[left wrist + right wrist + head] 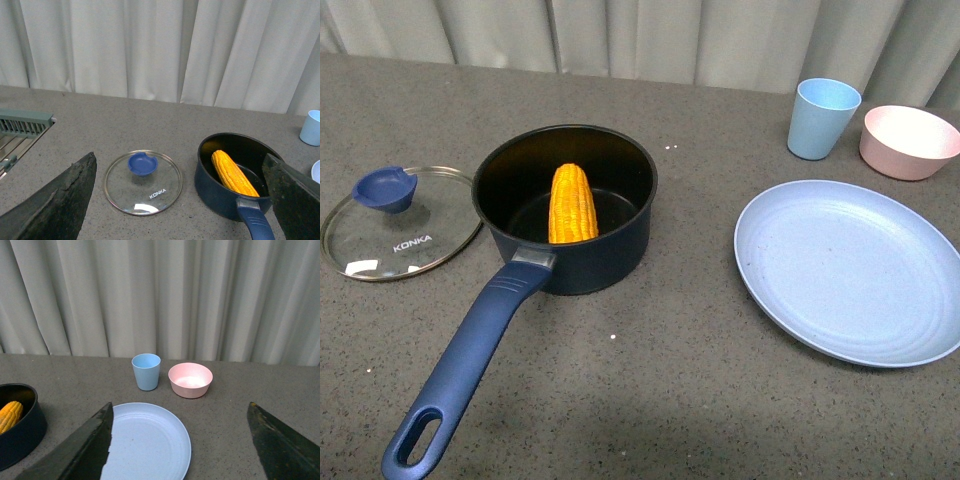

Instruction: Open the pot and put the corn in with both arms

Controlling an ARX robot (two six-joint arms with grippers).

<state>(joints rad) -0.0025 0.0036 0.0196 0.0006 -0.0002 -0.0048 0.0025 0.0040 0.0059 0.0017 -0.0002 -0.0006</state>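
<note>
The dark navy pot (610, 250) stands open on the grey table, its long blue handle (470, 365) pointing toward me. The yellow corn cob (572, 204) leans inside it against the far wall. The glass KONKA lid (400, 225) with its blue knob lies flat to the left of the pot. Neither arm shows in the front view. My left gripper (182, 200) is open and empty, above the lid (143, 181) and the pot (220, 200). My right gripper (180, 442) is open and empty above the blue plate (145, 440).
A light blue plate (850, 270) lies right of the pot. A blue cup (822, 118) and a pink bowl (908, 141) stand at the back right. A grey-green rack (20, 125) shows at the table's left edge. Grey curtains hang behind.
</note>
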